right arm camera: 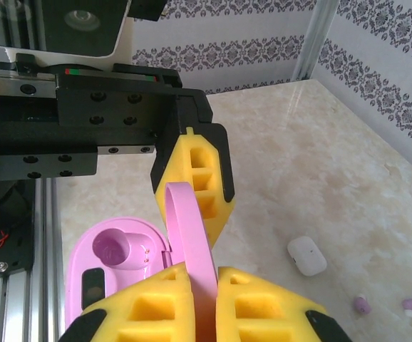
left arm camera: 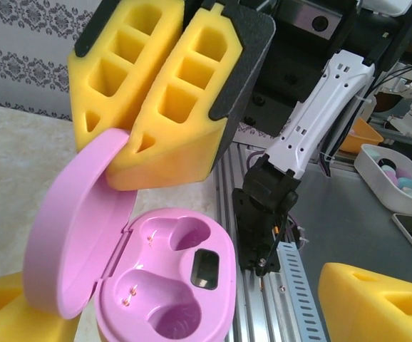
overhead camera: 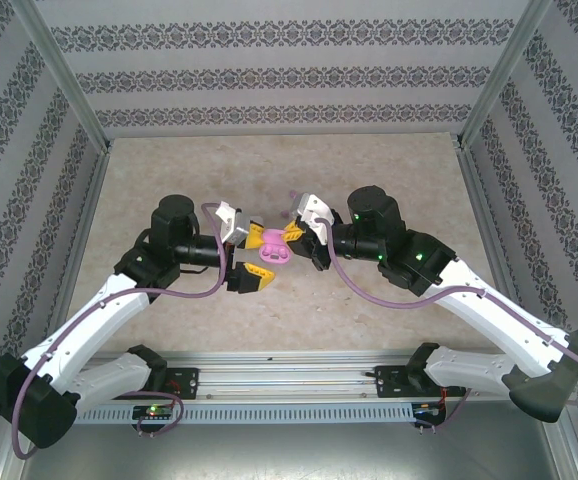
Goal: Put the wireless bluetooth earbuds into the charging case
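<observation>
Pink plastic charging case, hinged open in the air above mid-tabletop between the two arms, sockets facing up with gold contacts showing. Its lid stands upright, pinched between the yellow foam fingers of the right claw, closed on it. The left claw is spread wide, one finger either side of the case base, gripping nothing. Two tiny pale purple earbuds lie loose on the tabletop, well apart from the case, near a small white capsule.
</observation>
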Robot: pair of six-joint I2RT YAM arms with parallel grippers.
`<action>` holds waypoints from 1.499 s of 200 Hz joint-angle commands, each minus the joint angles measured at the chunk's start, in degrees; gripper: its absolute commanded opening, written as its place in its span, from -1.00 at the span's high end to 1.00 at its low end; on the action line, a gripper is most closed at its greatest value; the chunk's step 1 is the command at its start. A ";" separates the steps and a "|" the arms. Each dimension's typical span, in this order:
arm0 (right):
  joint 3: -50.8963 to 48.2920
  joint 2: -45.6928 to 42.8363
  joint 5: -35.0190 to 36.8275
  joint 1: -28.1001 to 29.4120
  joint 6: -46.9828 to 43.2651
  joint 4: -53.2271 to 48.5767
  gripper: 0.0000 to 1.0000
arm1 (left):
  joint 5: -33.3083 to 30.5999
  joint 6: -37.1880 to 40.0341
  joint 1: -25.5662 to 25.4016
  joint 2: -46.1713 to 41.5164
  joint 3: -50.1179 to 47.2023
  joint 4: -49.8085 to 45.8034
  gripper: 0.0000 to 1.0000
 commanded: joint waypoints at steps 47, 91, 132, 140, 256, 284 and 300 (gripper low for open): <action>0.34 0.68 -0.08 0.51 0.78 1.73 1.00 | -0.58 -2.47 -0.60 0.01 -2.42 7.22 -0.31; 0.32 0.88 -0.31 0.48 1.18 1.62 1.00 | -0.45 -2.74 -0.60 -0.04 -2.44 7.44 0.12; 0.05 0.75 0.29 0.52 1.67 1.90 1.00 | -0.64 -1.51 -0.65 -0.32 -2.40 5.45 0.35; -0.05 0.63 0.34 0.47 1.79 2.06 1.00 | -0.66 -1.51 -0.60 -0.38 -2.41 5.34 0.45; 0.26 -0.56 -0.58 0.50 4.76 1.71 0.19 | -0.18 -4.66 -0.18 0.18 -1.61 6.19 0.77; 1.06 -1.30 -0.42 0.47 7.94 1.44 -0.07 | -0.61 -7.63 0.52 0.39 -2.12 8.66 0.78; 1.33 -1.65 -0.07 0.48 10.06 1.27 -0.18 | -0.82 -8.58 0.80 0.72 -2.09 9.20 0.79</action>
